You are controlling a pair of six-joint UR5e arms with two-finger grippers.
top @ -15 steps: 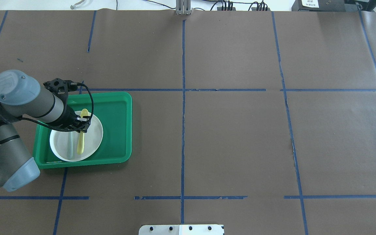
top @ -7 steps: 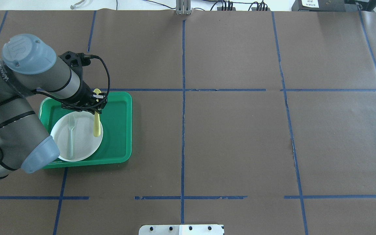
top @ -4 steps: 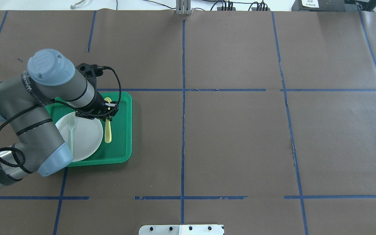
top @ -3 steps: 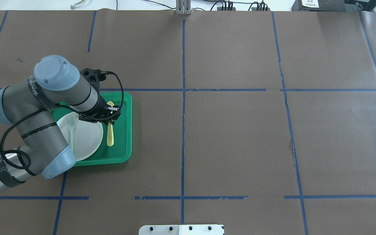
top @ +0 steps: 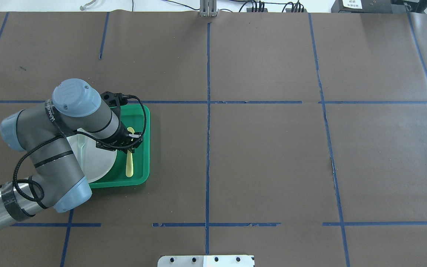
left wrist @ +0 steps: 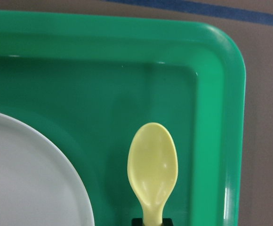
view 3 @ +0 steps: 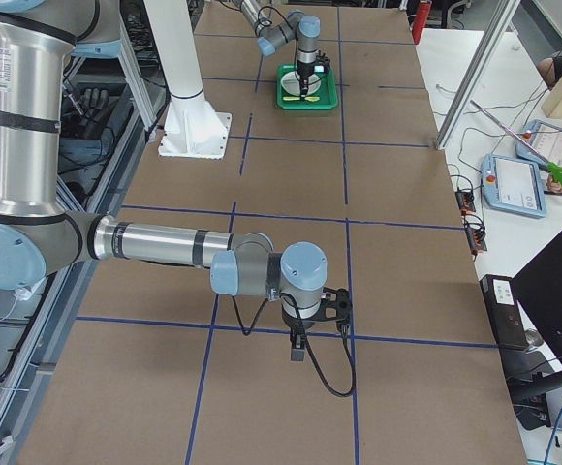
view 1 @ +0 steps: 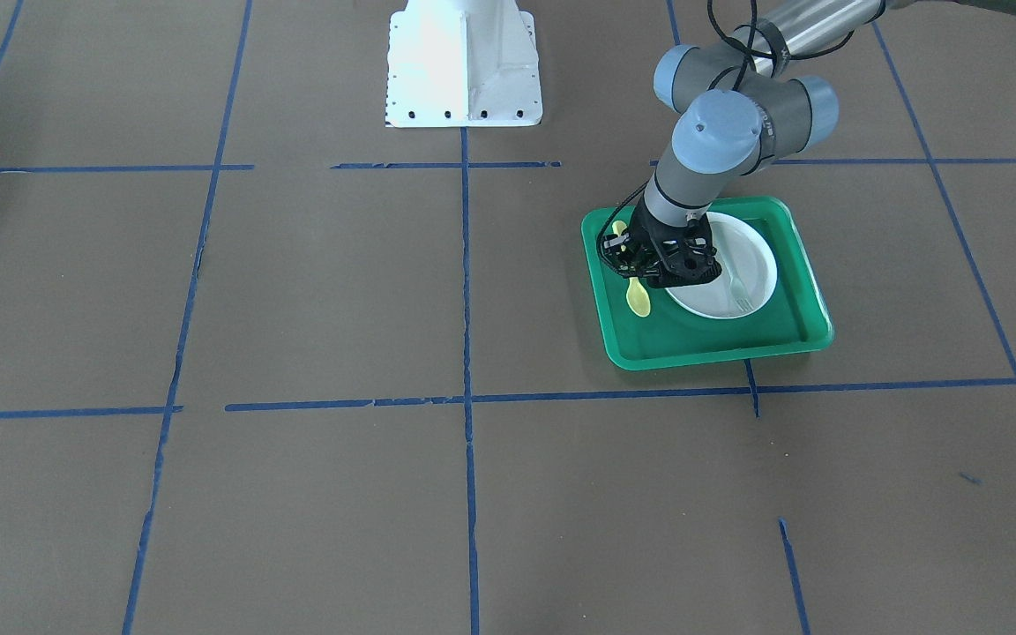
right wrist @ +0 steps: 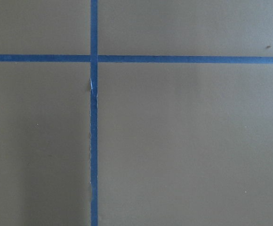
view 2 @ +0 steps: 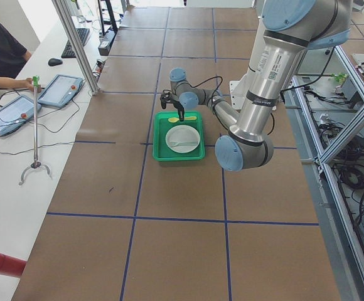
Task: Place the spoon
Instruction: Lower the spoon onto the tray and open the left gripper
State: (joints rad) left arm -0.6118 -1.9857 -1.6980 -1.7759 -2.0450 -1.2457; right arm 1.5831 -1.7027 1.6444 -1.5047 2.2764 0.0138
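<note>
My left gripper (top: 129, 140) is shut on the yellow spoon (top: 129, 167) and holds it flat over the right strip of the green tray (top: 141, 115), just beside the white plate (top: 100, 159). The spoon's bowl (left wrist: 153, 162) points away from me, and its handle reaches toward the tray's near edge. In the front-facing view the left gripper (view 1: 631, 257) grips the spoon (view 1: 638, 300) near its middle. I cannot tell whether the spoon touches the tray floor. My right gripper (view 3: 302, 341) hangs over bare table far from the tray, and I cannot tell whether it is open or shut.
A pale grey-green fork (top: 82, 144) lies on the plate's left half. The tray's raised rim (left wrist: 233, 117) runs close to the spoon on its right. Brown paper with blue tape lines (right wrist: 94, 141) covers the table. A white robot base (view 1: 462, 66) stands at the near edge.
My left gripper lifted the spoon off the plate, carried it right past the plate's rim, and brought it down over the tray's right strip. The fork stayed on the plate.
</note>
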